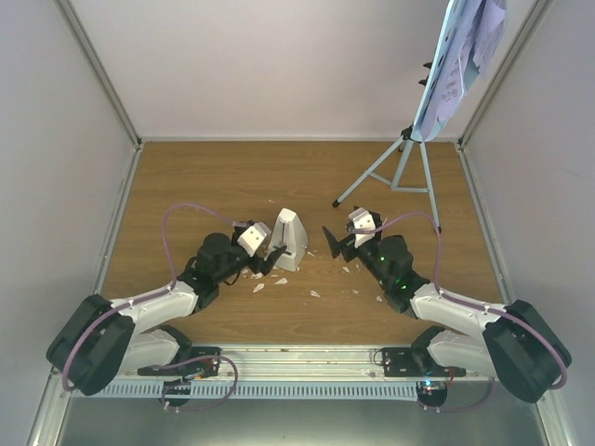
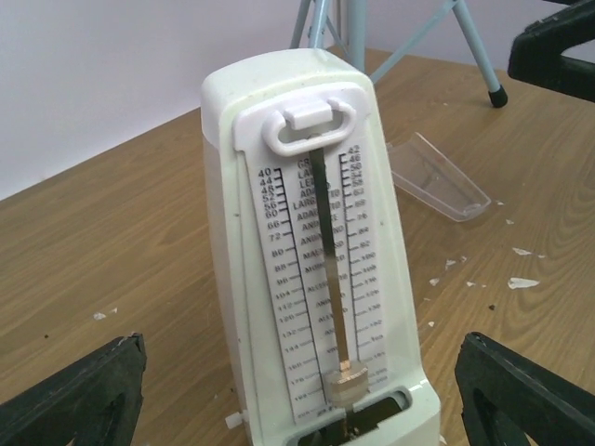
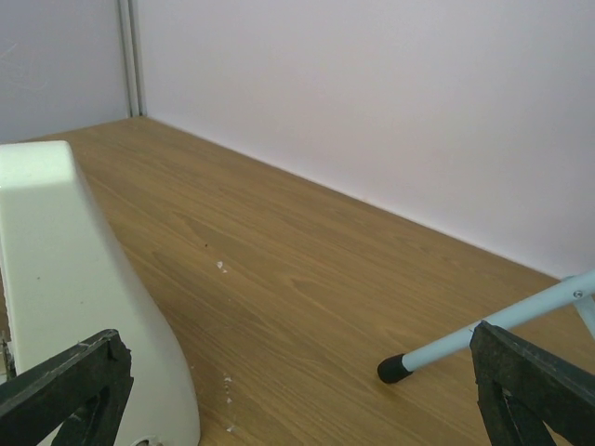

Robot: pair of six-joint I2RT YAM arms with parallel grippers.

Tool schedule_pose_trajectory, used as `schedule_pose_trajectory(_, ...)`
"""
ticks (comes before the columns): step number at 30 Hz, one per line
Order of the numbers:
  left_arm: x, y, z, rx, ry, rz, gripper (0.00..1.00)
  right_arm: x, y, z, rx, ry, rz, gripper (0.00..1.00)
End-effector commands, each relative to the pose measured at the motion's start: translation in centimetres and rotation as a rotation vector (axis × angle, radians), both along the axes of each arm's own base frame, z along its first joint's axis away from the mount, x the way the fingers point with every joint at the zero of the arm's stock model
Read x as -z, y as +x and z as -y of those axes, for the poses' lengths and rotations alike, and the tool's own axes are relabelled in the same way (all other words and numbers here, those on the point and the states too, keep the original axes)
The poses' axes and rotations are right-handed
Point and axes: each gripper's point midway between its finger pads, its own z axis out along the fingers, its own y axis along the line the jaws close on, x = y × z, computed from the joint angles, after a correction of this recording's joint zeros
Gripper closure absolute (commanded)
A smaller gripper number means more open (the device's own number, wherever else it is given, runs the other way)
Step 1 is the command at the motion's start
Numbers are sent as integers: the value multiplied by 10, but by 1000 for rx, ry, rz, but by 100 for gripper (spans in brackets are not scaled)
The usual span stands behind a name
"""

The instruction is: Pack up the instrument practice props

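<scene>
Left end effector (image 2: 299, 372) and metronome (image 2: 307, 242) base are cropped.

Wood-grain tabletop (image 1: 232, 186) is seen under and ahead of the jaws — brown, matt, evenly lit. A plain pale back wall (image 1: 279, 65) is met well beyond them. Pale side panels (image 1: 46, 167) are set outward of each pair. Aluminium corner posts (image 1: 98, 70) are noted at the far corners. Behind the jaws, a metal rail (image 1: 307, 358) is fitted along the near edge.
</scene>
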Motion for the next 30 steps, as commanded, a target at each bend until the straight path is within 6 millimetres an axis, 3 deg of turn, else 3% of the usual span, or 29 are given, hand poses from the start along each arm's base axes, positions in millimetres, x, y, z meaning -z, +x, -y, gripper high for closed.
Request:
schedule_pose_trajectory(1, -25, 21, 4, -7, -21, 102, 9, -4, 3, 2, 16, 21, 11, 0)
schedule_pose_trajectory(8, -20, 27, 16, 64, -11, 71, 13, -3, 4, 2, 21, 17, 6, 1)
schedule_pose_trajectory(30, -9, 27, 20, 85, -14, 57, 49, 4, 9, 1, 34, -4, -12, 0)
